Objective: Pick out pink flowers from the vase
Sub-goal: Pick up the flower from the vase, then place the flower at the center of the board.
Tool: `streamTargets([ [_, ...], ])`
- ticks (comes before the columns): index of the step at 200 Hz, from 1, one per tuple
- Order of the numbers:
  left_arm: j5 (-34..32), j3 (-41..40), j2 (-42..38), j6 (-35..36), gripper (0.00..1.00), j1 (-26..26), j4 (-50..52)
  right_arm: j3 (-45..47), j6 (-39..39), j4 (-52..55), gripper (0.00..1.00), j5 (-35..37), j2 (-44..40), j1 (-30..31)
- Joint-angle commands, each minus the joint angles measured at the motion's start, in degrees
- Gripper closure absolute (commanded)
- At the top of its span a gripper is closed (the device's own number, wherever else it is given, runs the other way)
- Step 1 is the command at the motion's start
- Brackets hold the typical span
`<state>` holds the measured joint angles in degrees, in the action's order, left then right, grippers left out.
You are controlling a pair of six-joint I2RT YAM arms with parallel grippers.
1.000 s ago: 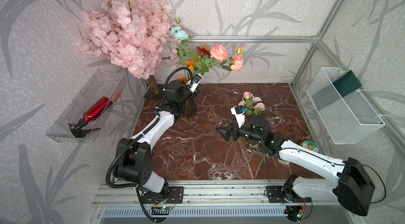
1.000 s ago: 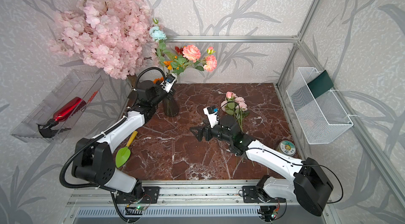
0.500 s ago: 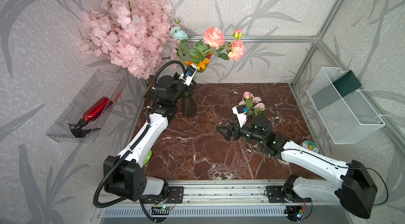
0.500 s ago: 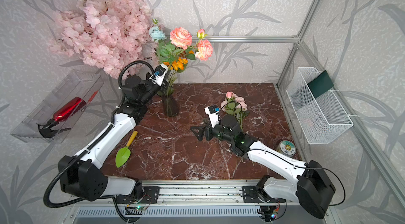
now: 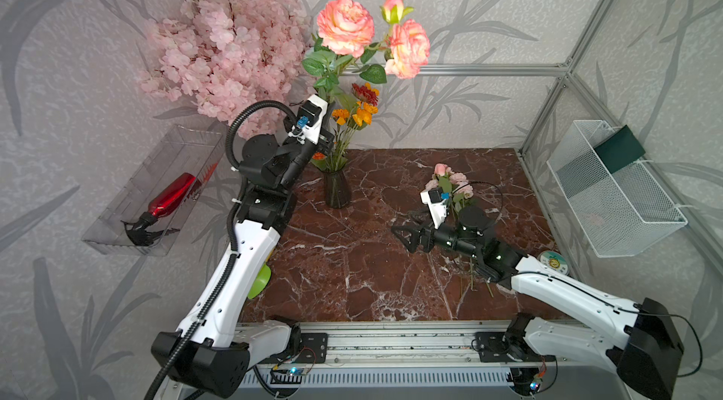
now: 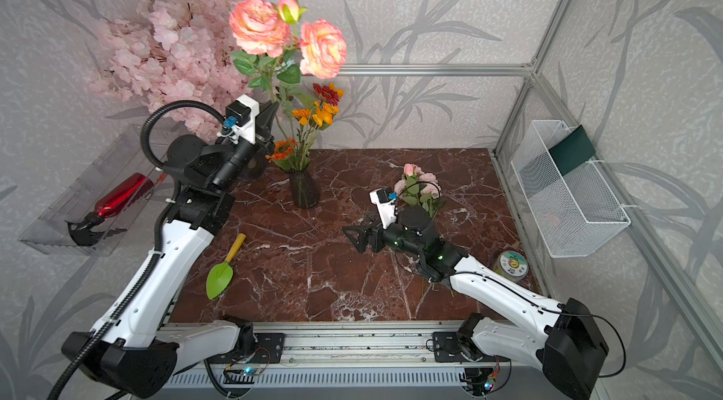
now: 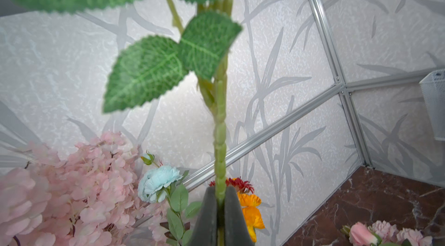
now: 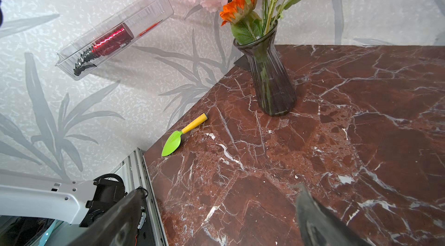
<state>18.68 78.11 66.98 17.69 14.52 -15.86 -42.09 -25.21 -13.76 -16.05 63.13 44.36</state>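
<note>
2 pink flowers [image 5: 345,26] high above vase [image 5: 337,191], stem [image 7: 220,136] pinched in left tool [image 7: 218,199].

No text, brand, number or sign can be read in any view. A green and yellow printed emblem is seen in both top views on the lid of the round tin [image 5: 553,262] near the right edge of the counter [image 5: 352,269], but it is too small to be made out.
</note>
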Motion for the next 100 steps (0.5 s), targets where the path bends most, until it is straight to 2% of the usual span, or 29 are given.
streamTargets([
  [1, 1.63, 2.72, -3.38, -5.47, 0.95, 0.59, 1.0, -2.61, 0.84, 1.32, 0.01, 0.67, -1.57, 0.2],
  [46, 7.26, 1.34, -6.78, -16.65, 0.96, 0.59, 7.79, -5.29, 3.2, 5.86, 0.01, 0.28, -2.52, 0.29],
  [77, 16.65, -4.9, -7.65, -22.13, 0.97, 0.68, 8.45, -7.05, 5.91, 9.63, 0.01, 1.75, -3.93, 0.27],
  [100, 23.43, -11.21, -7.9, -22.88, 0.98, 1.55, 7.31, -8.37, 7.77, 12.2, 0.01, 2.3, -4.24, 0.22],
])
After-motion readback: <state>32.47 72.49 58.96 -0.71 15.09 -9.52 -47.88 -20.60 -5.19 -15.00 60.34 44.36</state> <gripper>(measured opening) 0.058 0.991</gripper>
